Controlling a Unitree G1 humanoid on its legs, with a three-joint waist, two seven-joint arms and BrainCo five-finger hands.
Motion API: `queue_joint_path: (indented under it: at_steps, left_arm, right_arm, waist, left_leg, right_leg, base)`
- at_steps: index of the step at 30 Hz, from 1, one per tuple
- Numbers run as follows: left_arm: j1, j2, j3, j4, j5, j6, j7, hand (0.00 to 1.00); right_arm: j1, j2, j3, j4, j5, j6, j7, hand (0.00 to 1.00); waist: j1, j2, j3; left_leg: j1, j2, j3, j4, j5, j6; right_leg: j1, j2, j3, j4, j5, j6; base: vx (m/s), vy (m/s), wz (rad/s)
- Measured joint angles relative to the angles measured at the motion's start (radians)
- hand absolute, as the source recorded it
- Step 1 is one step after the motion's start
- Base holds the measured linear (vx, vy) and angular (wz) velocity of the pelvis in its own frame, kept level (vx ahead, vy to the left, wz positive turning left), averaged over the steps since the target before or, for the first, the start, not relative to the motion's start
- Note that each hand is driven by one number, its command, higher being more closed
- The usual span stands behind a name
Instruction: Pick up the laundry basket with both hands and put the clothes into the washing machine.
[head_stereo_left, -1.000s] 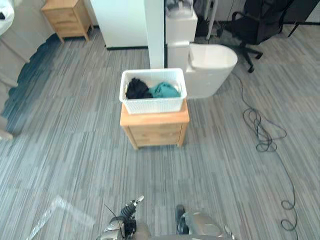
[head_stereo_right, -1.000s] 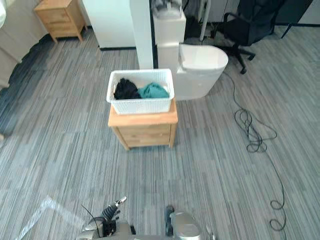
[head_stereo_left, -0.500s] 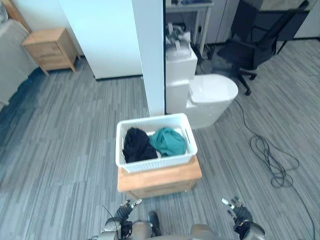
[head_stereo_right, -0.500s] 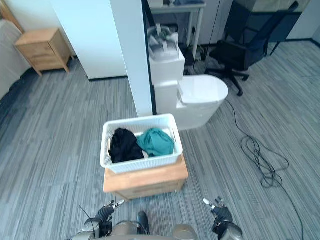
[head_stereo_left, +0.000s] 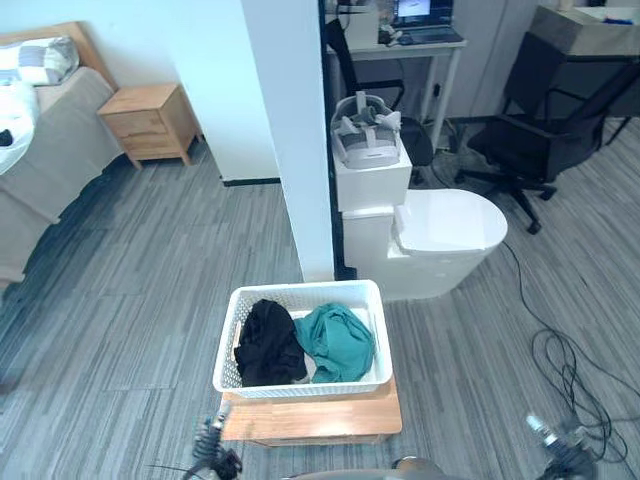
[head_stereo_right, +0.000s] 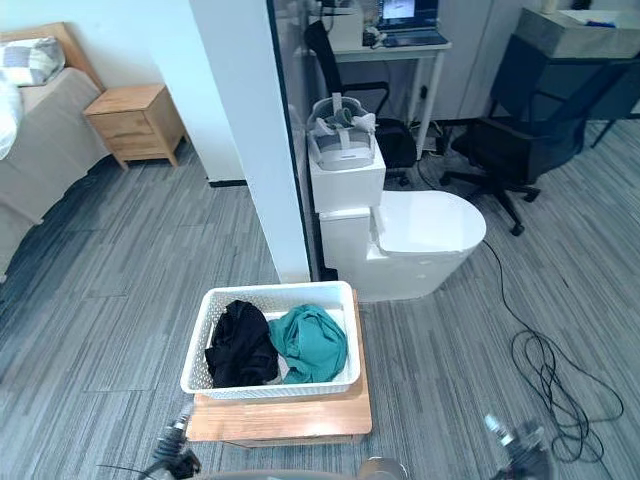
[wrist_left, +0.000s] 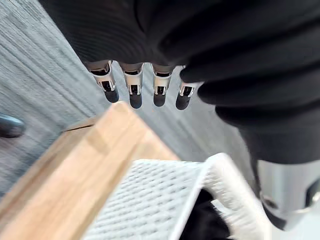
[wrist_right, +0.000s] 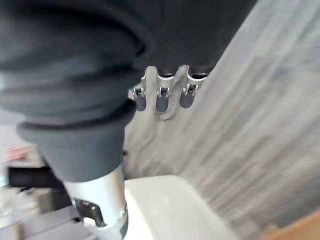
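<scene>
A white slatted laundry basket (head_stereo_left: 300, 386) stands on a low wooden bedside cabinet (head_stereo_left: 312, 421) straight in front of me. A black garment (head_stereo_left: 267, 346) lies in its left half and a teal garment (head_stereo_left: 338, 343) in its right half. My left hand (head_stereo_left: 212, 441) hovers open by the cabinet's front left corner (wrist_left: 107, 135), fingers (wrist_left: 131, 91) straight and touching nothing. My right hand (head_stereo_left: 556, 441) hangs open over the floor, well right of the cabinet, fingers (wrist_right: 161, 97) straight. Behind the basket stands a white appliance with a rounded lid (head_stereo_left: 440, 240).
A white pillar (head_stereo_left: 300, 130) rises just behind the basket. A headset (head_stereo_left: 365, 128) rests on the white box beside the appliance. Black office chairs (head_stereo_left: 555, 120) and a desk stand at the back right, a bed (head_stereo_left: 40, 150) and a second wooden cabinet (head_stereo_left: 152, 122) at the back left.
The camera has come closer and tipped up, so the basket now sits low in the picture. Both hands have spread apart to the lower corners, the right one farther out.
</scene>
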Motion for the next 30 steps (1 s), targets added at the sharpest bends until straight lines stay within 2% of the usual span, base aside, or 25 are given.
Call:
queue_joint_path:
  at_steps: [1,2,4,8,10,12,16,17,20,22,30]
  left_arm:
    - [0.015,0.002,0.014,-0.105,-0.021,-0.001,0.013,0.00]
    - [0.018,0.003,0.017,-0.124,-0.022,-0.001,0.015,0.00]
    - [0.026,0.026,0.027,-0.334,-0.011,-0.003,0.050,0.00]
    - [-0.039,0.084,-0.005,-0.417,0.065,-0.004,0.104,0.00]
    - [-0.136,0.116,-0.059,-0.408,0.117,-0.002,0.150,0.00]
    - [-0.302,0.164,-0.183,-0.332,0.171,-0.001,0.196,0.00]
    - [-0.501,0.182,-0.323,-0.242,0.215,0.001,0.224,0.00]
    - [-0.573,0.182,-0.369,-0.211,0.221,0.005,0.237,0.00]
    - [-0.634,0.184,-0.401,-0.190,0.243,0.012,0.239,0.00]
    - [-0.699,0.190,-0.435,-0.124,0.266,0.027,0.251,0.00]
    - [-0.859,0.218,-0.478,0.167,0.298,0.080,0.263,0.00]
  right_arm:
    - [-0.006,0.003,0.002,-0.079,-0.002,-0.006,0.000,0.00]
    - [-0.008,0.004,0.003,-0.092,-0.003,-0.007,0.000,0.00]
    - [-0.040,0.019,0.037,-0.194,-0.027,-0.017,-0.005,0.00]
    - [-0.152,-0.014,0.173,-0.213,-0.085,-0.018,-0.018,0.00]
    - [-0.260,-0.067,0.255,-0.167,-0.087,-0.017,-0.021,0.00]
    - [-0.411,-0.149,0.355,-0.042,-0.098,-0.012,-0.029,0.00]
    - [-0.602,-0.190,0.439,0.108,-0.118,0.007,-0.061,0.00]
    - [-0.675,-0.196,0.455,0.170,-0.118,0.008,-0.084,0.00]
    - [-0.743,-0.208,0.469,0.235,-0.118,0.011,-0.095,0.00]
    - [-0.802,-0.219,0.488,0.289,-0.119,0.022,-0.132,0.00]
    - [-1.007,-0.224,0.577,0.470,-0.136,0.046,-0.156,0.00]
  waist:
    - [0.014,-0.001,-0.004]
    - [0.016,0.001,-0.006]
    - [0.024,-0.008,0.003]
    - [0.024,-0.008,0.026]
    - [0.023,0.000,0.068]
    - [0.036,0.013,0.118]
    - [0.036,0.016,0.187]
    - [0.034,0.019,0.220]
    - [0.023,0.020,0.259]
    - [0.022,0.025,0.301]
    - [0.026,0.036,0.349]
  left_leg:
    - [-0.003,0.000,0.002,0.000,-0.001,0.000]
    - [-0.004,0.000,0.003,0.000,-0.001,0.000]
    - [-0.045,0.000,-0.003,0.012,-0.002,-0.001]
    - [-0.123,0.000,0.011,0.049,-0.004,0.001]
    - [-0.184,-0.001,0.010,0.080,-0.003,0.002]
    - [-0.235,-0.002,0.004,0.081,0.015,0.002]
    - [-0.271,-0.002,-0.008,0.072,0.040,0.002]
    - [-0.286,-0.005,-0.009,0.073,0.044,0.004]
    - [-0.306,-0.009,-0.014,0.081,0.044,0.004]
    - [-0.314,-0.014,-0.021,0.089,0.044,0.004]
    - [-0.381,-0.016,-0.022,0.116,0.044,0.004]
  right_leg:
    - [0.003,0.002,-0.005,-0.016,0.000,0.000]
    - [0.003,0.002,-0.006,-0.020,0.000,0.000]
    - [-0.017,0.000,-0.020,-0.030,0.001,-0.003]
    - [-0.112,-0.012,0.001,0.030,-0.006,-0.013]
    - [-0.176,-0.019,0.009,0.060,-0.002,-0.019]
    - [-0.228,-0.019,0.008,0.068,0.012,-0.032]
    - [-0.268,-0.019,0.006,0.082,0.026,-0.048]
    - [-0.285,-0.023,0.006,0.086,0.026,-0.049]
    - [-0.298,-0.028,0.004,0.090,0.029,-0.049]
    - [-0.300,-0.034,0.004,0.090,0.033,-0.047]
    - [-0.356,-0.035,0.009,0.077,0.071,-0.055]
  base:
    - [0.02,-0.033,0.08]
    - [-0.01,-0.013,0.04]
    - [-0.02,0.001,0.07]
    - [-0.06,-0.014,-0.11]
    - [-0.12,-0.027,-0.03]
    - [-0.13,-0.032,0.05]
    - [-0.03,-0.017,0.06]
    - [0.00,0.006,0.03]
    - [0.01,0.020,0.04]
    - [0.02,0.033,0.04]
    - [0.00,0.038,-0.02]
